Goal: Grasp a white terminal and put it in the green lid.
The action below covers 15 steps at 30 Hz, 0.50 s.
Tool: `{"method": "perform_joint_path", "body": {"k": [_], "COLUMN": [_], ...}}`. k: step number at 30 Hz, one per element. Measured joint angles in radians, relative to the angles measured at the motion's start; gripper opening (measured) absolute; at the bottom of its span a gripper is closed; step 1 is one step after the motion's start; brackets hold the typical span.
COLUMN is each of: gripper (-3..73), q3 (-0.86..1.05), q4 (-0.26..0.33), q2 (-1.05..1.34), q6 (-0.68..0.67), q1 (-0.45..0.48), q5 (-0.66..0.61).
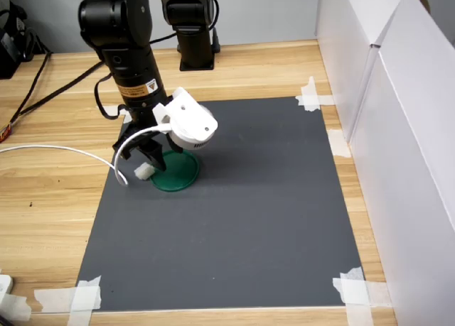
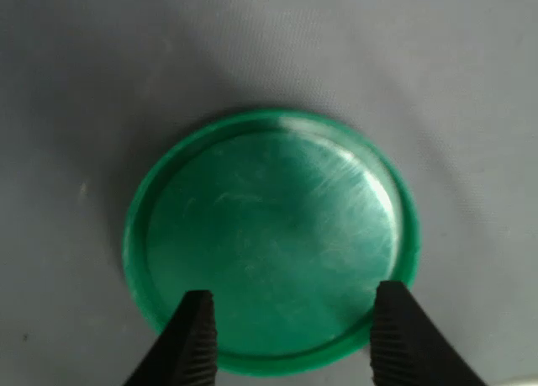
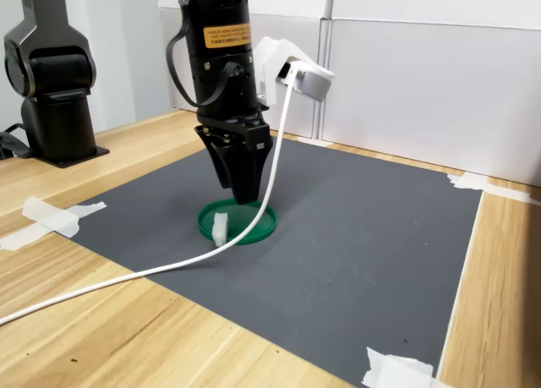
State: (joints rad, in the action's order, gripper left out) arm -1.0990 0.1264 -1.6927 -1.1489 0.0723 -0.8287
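jaws stand spread, empty, my gripper (image 2: pixel 290 335) hanging over the green lid (image 2: pixel 269 235). the white terminal (image 3: pixel 221 227) rests at the lid's rim; it is outside the lid, so placement is not done.

The arm (image 1: pixel 121 35) stands nearly upright, its wrist pointing straight down. The gripper (image 2: pixel 290 335) hangs low over the lid (image 2: pixel 269 243), just above its near rim. In the wrist view its two black ribbed fingertips (image 2: pixel 195 331) are spread apart with nothing between them.
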Motion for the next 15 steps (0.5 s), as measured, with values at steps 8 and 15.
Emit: {"method": "perform_joint_path", "body": {"k": [8,15], "gripper": [47.4,47.3], "q3": [0.000,0.000], "q4": [0.076,0.079], "q2": [0.010,0.052], "q6": [0.000,0.000], "q1": [0.000,0.007], "q5": [0.007,0.005]}}
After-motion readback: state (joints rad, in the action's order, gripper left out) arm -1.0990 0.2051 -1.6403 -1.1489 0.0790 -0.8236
